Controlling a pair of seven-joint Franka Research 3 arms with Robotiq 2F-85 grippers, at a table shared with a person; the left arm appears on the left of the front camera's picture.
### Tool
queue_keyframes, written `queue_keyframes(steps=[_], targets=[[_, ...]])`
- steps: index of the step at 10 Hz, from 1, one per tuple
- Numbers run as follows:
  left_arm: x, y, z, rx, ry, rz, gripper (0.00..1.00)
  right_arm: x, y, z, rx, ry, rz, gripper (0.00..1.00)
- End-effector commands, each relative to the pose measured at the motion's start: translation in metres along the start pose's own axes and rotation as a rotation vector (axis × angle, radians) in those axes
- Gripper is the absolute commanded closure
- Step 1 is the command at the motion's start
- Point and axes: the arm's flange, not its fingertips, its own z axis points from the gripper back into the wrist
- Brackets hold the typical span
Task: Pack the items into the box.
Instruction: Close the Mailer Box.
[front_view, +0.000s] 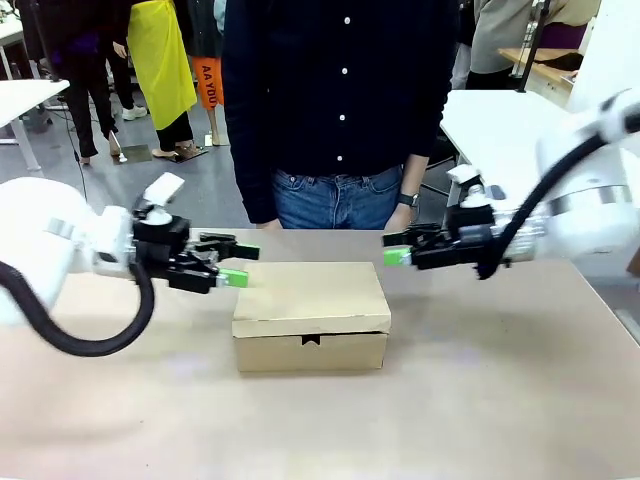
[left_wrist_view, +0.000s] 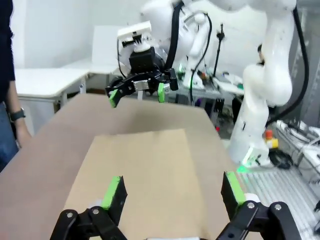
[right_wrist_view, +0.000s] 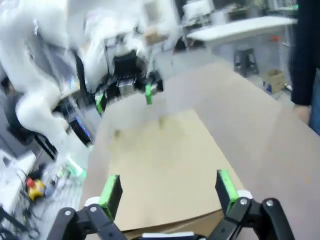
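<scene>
The brown cardboard box (front_view: 312, 300) sits at the table's middle with its flap lid down and the tuck notch facing me. The items are out of view. My left gripper (front_view: 238, 264) hovers open just off the box's left top edge, nothing between its green pads. My right gripper (front_view: 398, 248) hovers open just off the right top edge, also empty. The left wrist view looks across the lid (left_wrist_view: 140, 170) between its own open fingers (left_wrist_view: 174, 187) at the right gripper (left_wrist_view: 137, 92). In the right wrist view the lid (right_wrist_view: 160, 160) lies beyond my open gripper (right_wrist_view: 167, 187), with the left gripper (right_wrist_view: 122, 97) opposite.
A person in a dark shirt (front_view: 340, 90) stands at the far edge, one hand with a watch (front_view: 405, 212) near the table. The tan tabletop (front_view: 480, 400) spreads bare in front of the box. White tables (front_view: 500, 130) stand behind.
</scene>
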Motion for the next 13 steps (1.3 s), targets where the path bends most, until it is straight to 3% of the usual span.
queue_keyframes(steps=[1, 3, 4, 7, 8, 13], targets=[[0.012, -0.044, 0.048, 0.042, -0.154, 0.141, 0.0, 0.008, 0.04, 0.062, -0.114, -0.115, -0.217, 0.0], [-0.001, -0.069, 0.113, 0.157, -0.33, 0.316, 0.0, -0.023, 0.044, 0.123, -0.215, -0.18, -0.461, 0.0], [-0.014, -0.076, 0.14, 0.216, -0.369, 0.414, 0.0, -0.043, 0.045, 0.149, -0.227, -0.209, -0.547, 0.0], [-0.062, -0.078, 0.187, 0.239, -0.203, 0.718, 0.0, -0.091, 0.039, 0.199, -0.315, -0.336, -0.738, 0.0], [-0.04, -0.048, 0.189, 0.254, -0.308, 0.539, 0.0, -0.059, 0.01, 0.19, -0.285, -0.245, -0.624, 0.0], [-0.04, -0.048, 0.189, 0.254, -0.308, 0.539, 0.0, -0.059, 0.01, 0.19, -0.285, -0.245, -0.624, 0.0]])
